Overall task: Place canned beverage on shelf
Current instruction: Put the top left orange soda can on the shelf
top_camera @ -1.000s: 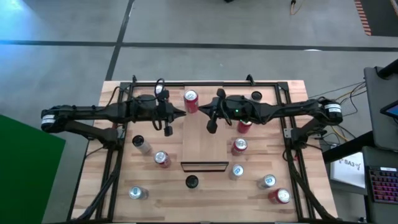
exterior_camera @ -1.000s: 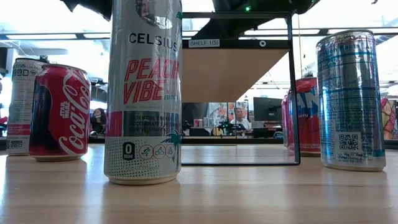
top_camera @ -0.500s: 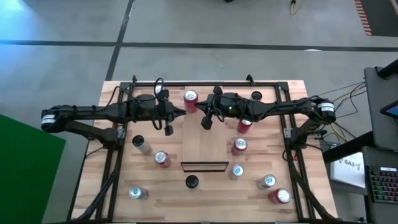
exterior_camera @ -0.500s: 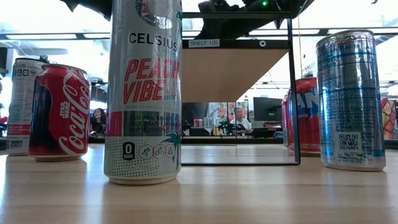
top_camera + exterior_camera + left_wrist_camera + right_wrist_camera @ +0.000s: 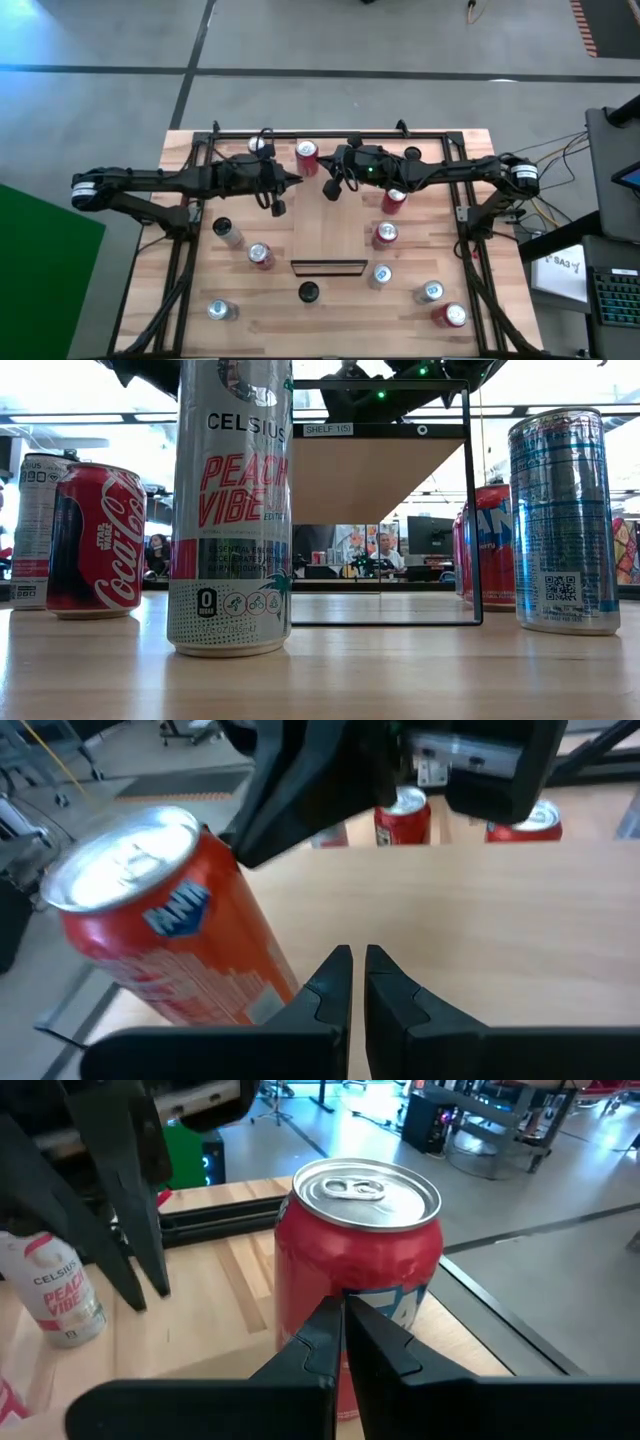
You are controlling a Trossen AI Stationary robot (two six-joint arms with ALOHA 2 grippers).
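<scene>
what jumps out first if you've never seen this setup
Two dark arms meet over the far end of the light wooden shelf, their shut pincers, left pincer and right pincer, flanking an upright red orange-soda can that neither holds. In the low view a tall silver Celsius Peach Vibe can towers up front, a red Coca-Cola can to its left. More cans stand scattered on the planked wooden tabletop.

Bright overhead room light washed out the low view's background (near cans point(image 5: 232, 510) stayed sharp); wrist views looked slightly soft.
</scene>
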